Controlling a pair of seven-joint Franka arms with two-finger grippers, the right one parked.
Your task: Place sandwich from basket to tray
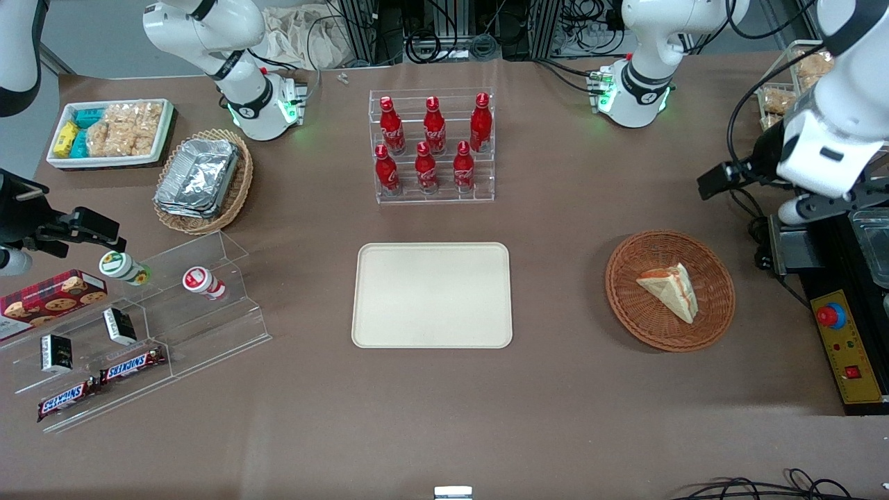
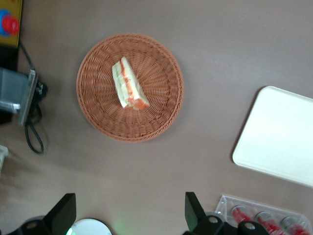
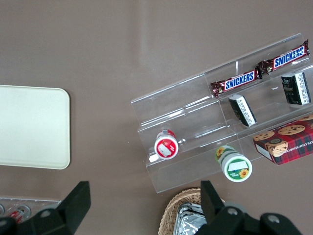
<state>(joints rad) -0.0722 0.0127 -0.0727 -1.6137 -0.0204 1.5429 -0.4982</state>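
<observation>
Sandwich [image 1: 670, 288] lies in basket [image 1: 669, 290], 3 o'clock of bare tray [image 1: 432, 295]. Gripper [image 2: 129, 210] hovers high above the counter, jaws wide open, holding nothing. Risk: soft wedge squashes or layers slide apart when pinched.

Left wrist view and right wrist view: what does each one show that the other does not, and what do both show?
Only the left wrist view shows the sandwich lying in the basket, the red emergency button, and the left arm's gripper, open and raised above bare table beside the basket. Only the right wrist view shows the Snickers bars, the cookie box, two small cups on the clear stand, and the foil containers. Both show the empty tray and the red bottles.
</observation>
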